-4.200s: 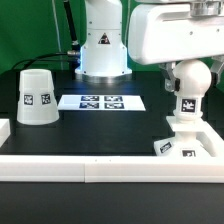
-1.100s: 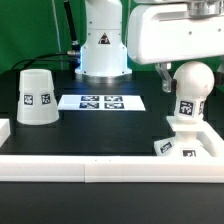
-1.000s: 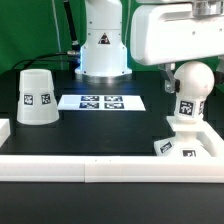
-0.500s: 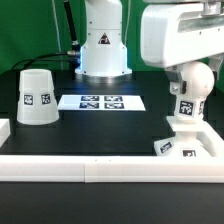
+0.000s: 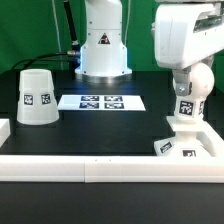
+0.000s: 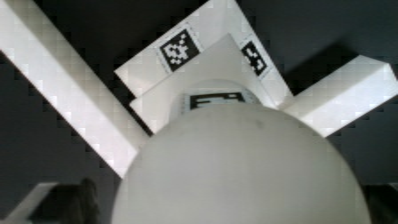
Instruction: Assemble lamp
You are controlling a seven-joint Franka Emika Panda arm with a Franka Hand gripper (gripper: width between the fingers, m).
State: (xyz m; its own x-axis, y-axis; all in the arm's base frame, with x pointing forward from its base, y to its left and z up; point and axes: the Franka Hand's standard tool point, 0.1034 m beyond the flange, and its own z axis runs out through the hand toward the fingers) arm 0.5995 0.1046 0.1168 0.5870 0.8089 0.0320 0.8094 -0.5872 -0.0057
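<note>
The bulb stands upright on the square base block at the exterior view's right, inside the rail corner. My gripper comes down from above around the bulb's ball head and appears shut on it; its fingers are mostly hidden by the wrist. In the wrist view the bulb head fills the space between the jaws, with the tagged base beneath it. The cup-like shade stands mouth down at the exterior view's left, far from the gripper.
The marker board lies flat in the middle, in front of the robot's pedestal. A long white rail runs along the front and turns up the right side. A short white piece sits at the left edge.
My wrist has turned above the bulb. The bulb's head has hardly moved. Shade and base have not moved.
</note>
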